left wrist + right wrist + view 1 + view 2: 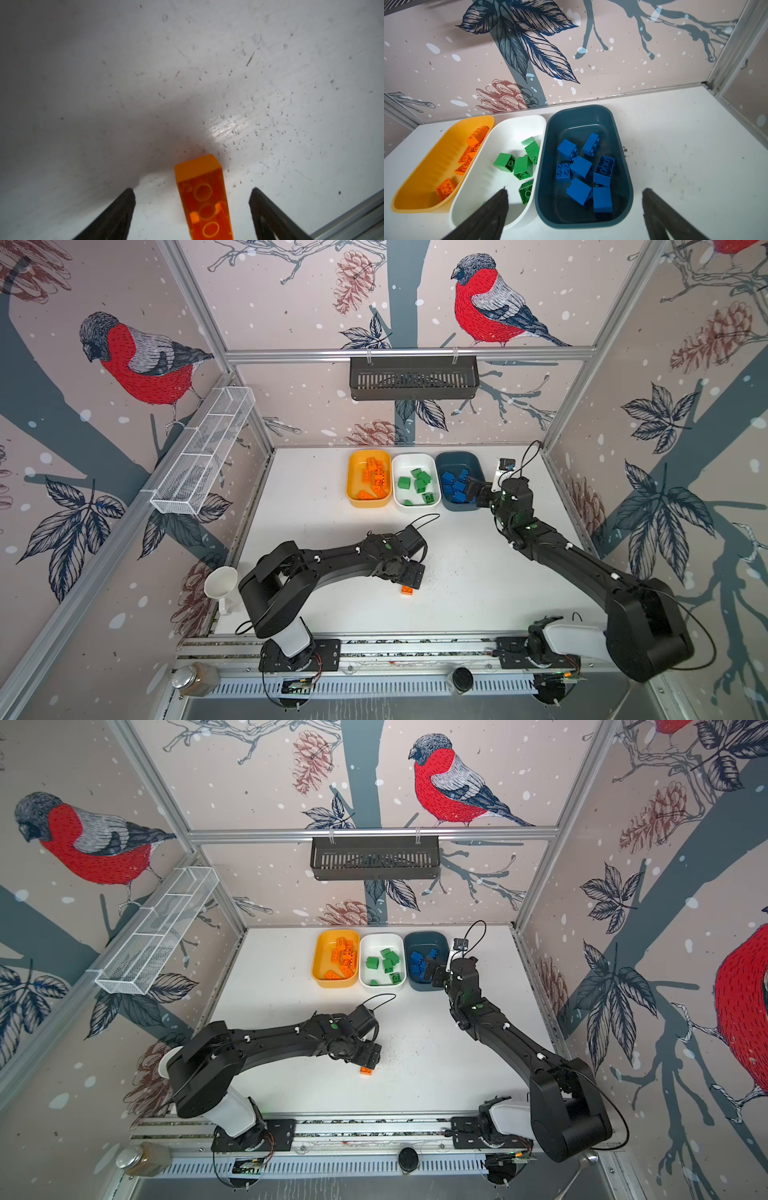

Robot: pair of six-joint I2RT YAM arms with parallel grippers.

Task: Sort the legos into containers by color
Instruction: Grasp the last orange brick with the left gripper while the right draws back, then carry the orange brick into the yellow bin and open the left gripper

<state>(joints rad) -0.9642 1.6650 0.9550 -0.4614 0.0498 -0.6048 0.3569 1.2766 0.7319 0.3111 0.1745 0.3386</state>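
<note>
Much of the lone orange brick (407, 591) is hidden in both top views: the left gripper (410, 580) hangs right over it, and only 1 end pokes out toward the front rail. The left wrist view shows more, but the frame edge cuts off the brick's near end. Its upward face carries 3 round rings in a row; whether they are studs or the hollow underside is hard to tell.

The brick lies flat on the white table (478, 593), near the middle front and well apart from the tubs. Its long axis runs down the gap between the 2 fingers, parallel to them, with the plain end pointing away from the wrist. The left gripper's jaws stand spread, with bare table on each side of the brick, and nothing is gripped.

The right gripper (575, 190) is also released, jaws wide with nothing between them, over the near end of the teal tub (577, 120). In both top views it covers that tub's near right corner. In the right wrist view 1 finger hides part of a green piece in the white tub (483, 182).

The 3 tubs sit side by side at the back of the table, with the yellow-orange tub (425, 178) on the left, the white tub in the middle and the teal tub on the right. The orange legos (477, 135) overlap in the yellow-orange tub and are hard to count. The green legos (523, 167) lie in the white tub, and at least 7 blue legos (581, 167) lie tumbled in the teal tub.
</note>
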